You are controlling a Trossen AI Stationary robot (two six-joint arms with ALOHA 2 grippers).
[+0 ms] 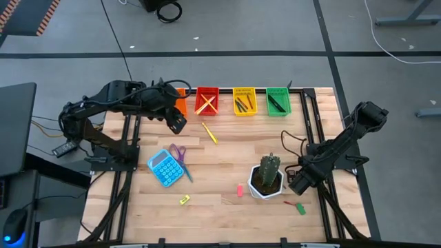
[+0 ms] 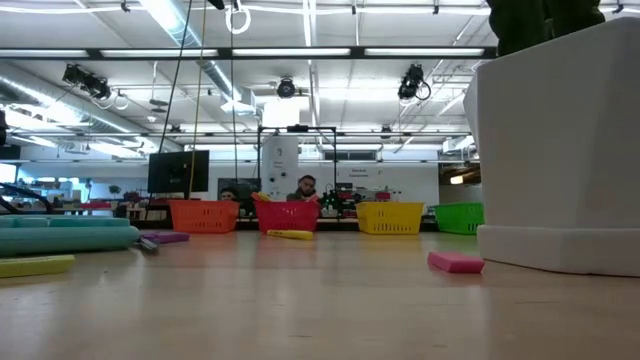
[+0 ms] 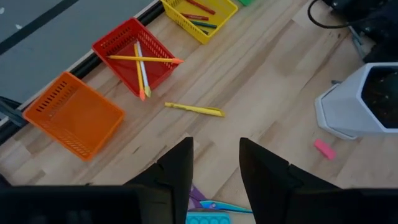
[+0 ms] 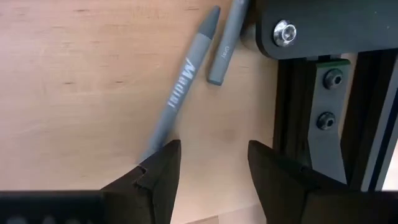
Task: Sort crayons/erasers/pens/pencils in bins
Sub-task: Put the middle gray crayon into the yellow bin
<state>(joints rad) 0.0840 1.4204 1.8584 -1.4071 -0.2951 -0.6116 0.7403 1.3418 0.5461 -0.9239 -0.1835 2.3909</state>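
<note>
Four bins stand in a row at the far edge: orange (image 3: pixel 74 115), red (image 1: pixel 207 100) with crossed pencils (image 3: pixel 140 59), yellow (image 1: pixel 244 100) and green (image 1: pixel 278 100), both with dark sticks inside. A yellow pen (image 3: pixel 194 109) lies flat on the wood near the red bin. My left gripper (image 3: pixel 216 162) hangs open and empty high over the table, near the orange bin. My right gripper (image 4: pixel 214 162) points down, open, low at the table's right edge beside the white pot (image 1: pixel 267 178). Two grey sticks (image 4: pixel 183 93) (image 4: pixel 224 43), pens or crayons, lie flat under it. My right gripper stands over the near end (image 4: pixel 149 152) of the longer grey stick, which runs in behind one fingertip (image 4: pixel 163 163). Whether that finger touches the stick, I cannot tell. Nothing lies between the fingers. The stick lies flat on the table.
A blue calculator (image 1: pixel 164 167) and purple scissors (image 1: pixel 180 157) lie left of centre. Loose erasers lie about: pink (image 1: pixel 240 190), yellow-green (image 1: pixel 184 200), green (image 1: pixel 301 208). A black metal frame rail (image 4: pixel 323 93) runs close beside my right gripper. People sit in the room beyond the table.
</note>
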